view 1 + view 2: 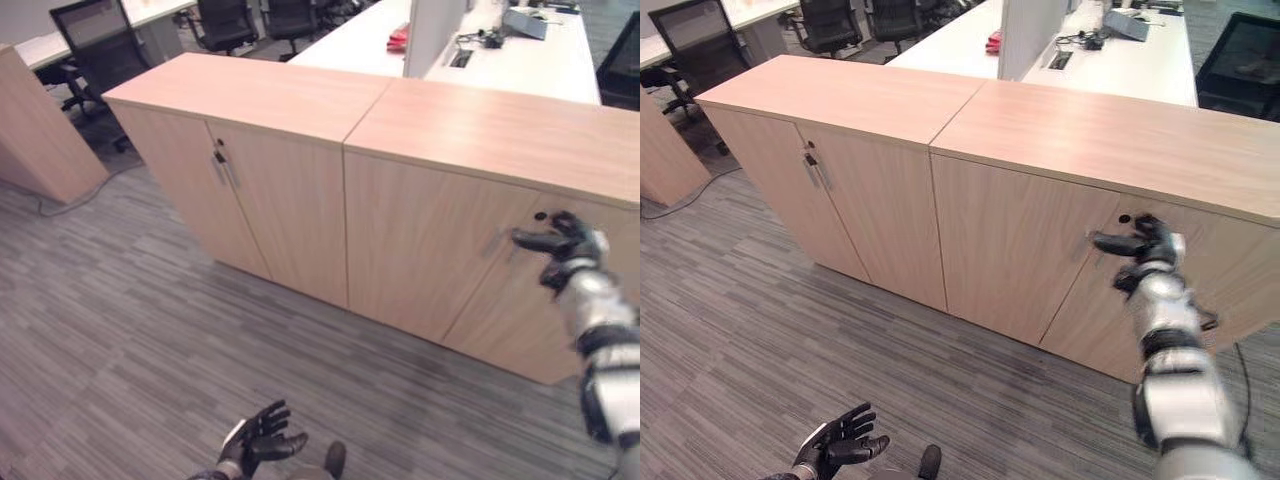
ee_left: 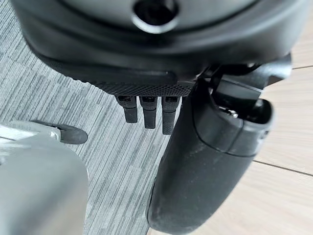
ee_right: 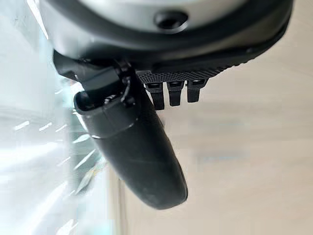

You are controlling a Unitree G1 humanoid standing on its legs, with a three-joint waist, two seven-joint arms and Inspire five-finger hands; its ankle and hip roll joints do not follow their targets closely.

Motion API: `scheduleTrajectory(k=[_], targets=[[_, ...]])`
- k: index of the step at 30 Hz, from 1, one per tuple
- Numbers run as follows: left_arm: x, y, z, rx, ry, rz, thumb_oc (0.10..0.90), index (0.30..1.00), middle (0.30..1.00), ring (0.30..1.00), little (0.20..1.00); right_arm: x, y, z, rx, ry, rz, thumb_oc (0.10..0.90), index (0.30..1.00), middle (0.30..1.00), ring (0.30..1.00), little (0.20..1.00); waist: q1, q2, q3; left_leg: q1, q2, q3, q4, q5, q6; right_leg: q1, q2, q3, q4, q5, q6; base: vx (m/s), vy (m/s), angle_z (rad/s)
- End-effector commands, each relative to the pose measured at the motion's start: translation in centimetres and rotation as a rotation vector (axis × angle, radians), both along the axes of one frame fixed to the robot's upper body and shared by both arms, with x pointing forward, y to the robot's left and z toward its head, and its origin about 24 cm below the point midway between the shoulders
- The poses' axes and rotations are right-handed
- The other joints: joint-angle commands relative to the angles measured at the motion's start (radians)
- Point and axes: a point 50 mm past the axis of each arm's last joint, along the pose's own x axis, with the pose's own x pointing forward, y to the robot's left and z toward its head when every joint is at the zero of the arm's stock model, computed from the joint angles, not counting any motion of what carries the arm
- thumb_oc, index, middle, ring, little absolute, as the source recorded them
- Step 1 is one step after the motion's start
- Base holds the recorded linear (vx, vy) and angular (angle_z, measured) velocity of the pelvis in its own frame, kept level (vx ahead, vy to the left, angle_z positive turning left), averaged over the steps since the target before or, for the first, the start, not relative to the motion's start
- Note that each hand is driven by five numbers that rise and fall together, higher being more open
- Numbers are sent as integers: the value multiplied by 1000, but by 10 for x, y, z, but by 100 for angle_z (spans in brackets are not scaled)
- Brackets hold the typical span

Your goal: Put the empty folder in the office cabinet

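The office cabinet [image 1: 430, 240] is a low, light-wood unit with both doors closed; a dark lock [image 1: 540, 215] and slim metal handles [image 1: 498, 243] sit where its doors meet. My right hand [image 1: 565, 250] is raised in front of the right door, just beside the lock, with the thumb pointing toward the handles and the fingers relaxed, holding nothing. In the right wrist view its thumb [image 3: 137, 147] stands before the wood. My left hand [image 1: 258, 440] hangs low over the carpet, fingers spread and empty.
A second matching cabinet [image 1: 250, 190] with its own handles [image 1: 225, 170] adjoins on the left, also closed. Behind are a white desk [image 1: 500, 50] and black office chairs [image 1: 95, 35]. A wooden panel [image 1: 40, 130] stands at far left. Grey carpet [image 1: 150, 330] lies in front.
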Motion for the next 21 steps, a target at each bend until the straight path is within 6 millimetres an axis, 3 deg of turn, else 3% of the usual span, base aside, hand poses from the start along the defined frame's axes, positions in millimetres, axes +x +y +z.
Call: scheduleTrajectory(k=[1, 3, 4, 5, 6, 8, 14, 21], targets=[[41, 2, 23, 44, -193, 40, 800, 900, 900, 900, 900, -19, 24, 0, -59, -146, 88, 800, 900, 900, 900, 900, 5, -26, -8, 92, 133, -10, -6, -134, -127, 30, -52, 27, 30, -36, 43, -11, 11, -10], [31, 5, 18, 64, -176, 80, 800, 900, 900, 900, 900, -86, 29, -75, -24, 62, 98, 800, 900, 900, 900, 900, -47, -23, -13, 119, 142, 25, -6, -148, -122, 24, -57, 57, 38, -36, 44, -11, 12, -28], [31, 5, 18, 64, -176, 80, 800, 900, 900, 900, 900, -87, 29, -75, -24, 62, 98, 800, 900, 900, 900, 900, -47, -23, -13, 120, 142, 26, -6, -148, -122, 24, -57, 57, 38, -36, 44, -15, 23, -26], [31, 6, 19, 73, -179, 83, 800, 900, 900, 900, 900, -109, 36, -97, -14, 150, 141, 800, 900, 900, 900, 900, -81, -22, -11, 132, 147, 49, -6, -154, -120, 18, -60, 79, 37, -32, 47, -13, 17, -33], [30, 6, 18, 74, -177, 84, 800, 900, 900, 900, 900, -110, 36, -97, -14, 152, 142, 800, 900, 900, 900, 900, -79, -22, -13, 133, 147, 51, -6, -154, -119, 17, -60, 82, 37, -32, 47, -21, 20, -39], [33, 9, 21, 82, -193, 97, 800, 900, 900, 900, 900, -135, 43, -122, 9, 259, 176, 800, 900, 900, 900, 900, -119, -22, -11, 154, 153, 94, -6, -161, -120, 3, -61, 123, 37, -24, 51, -20, 19, -73], [41, 6, 24, 80, -219, 92, 800, 900, 900, 900, 900, -153, 49, -142, 15, 356, 213, 800, 900, 900, 900, 900, -173, -20, -10, 193, 162, 166, -6, -169, -119, -17, -61, 187, 45, -14, 56, -20, 12, -52], [44, 1, 26, 63, -238, 78, 800, 900, 900, 900, 900, -155, 54, -144, 18, 367, 244, 800, 900, 900, 900, 900, -198, -20, -16, 222, 171, 212, -5, -176, -117, -29, -61, 230, 58, -13, 58, -9, 1, -26]])
